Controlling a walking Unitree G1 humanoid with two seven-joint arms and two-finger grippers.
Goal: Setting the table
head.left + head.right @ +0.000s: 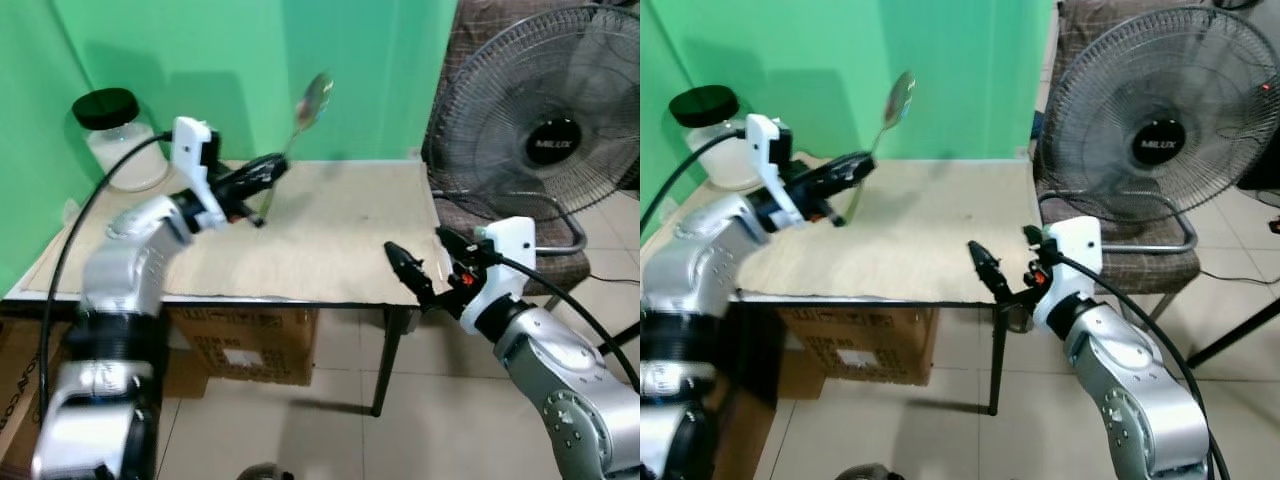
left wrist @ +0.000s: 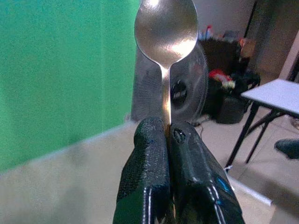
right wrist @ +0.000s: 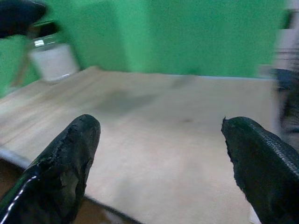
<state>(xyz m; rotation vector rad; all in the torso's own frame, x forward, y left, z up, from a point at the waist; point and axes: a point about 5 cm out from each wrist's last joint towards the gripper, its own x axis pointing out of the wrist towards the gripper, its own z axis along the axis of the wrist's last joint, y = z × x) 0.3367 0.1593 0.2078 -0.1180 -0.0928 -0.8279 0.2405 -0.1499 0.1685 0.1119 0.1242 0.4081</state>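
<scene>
- Spoon (image 1: 308,108) held above the table (image 1: 330,235), bowl raised toward one o'clock; its lower handle sticks out below the black fingers.
- Left gripper (image 2: 167,140) is clamped tight on the spoon's handle, over the table's left part.
- Right gripper (image 3: 161,158) hovers at the table's near edge, fingers spread wide and holding nothing.
- Glass jar (image 1: 122,142) with black lid stands at the far-left corner.
- Standing fan (image 1: 545,120) at two o'clock, cut off by the frame.

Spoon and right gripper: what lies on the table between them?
Nothing: bare table runs from the spoon in the left gripper to the right gripper, per the left eye view.
</scene>
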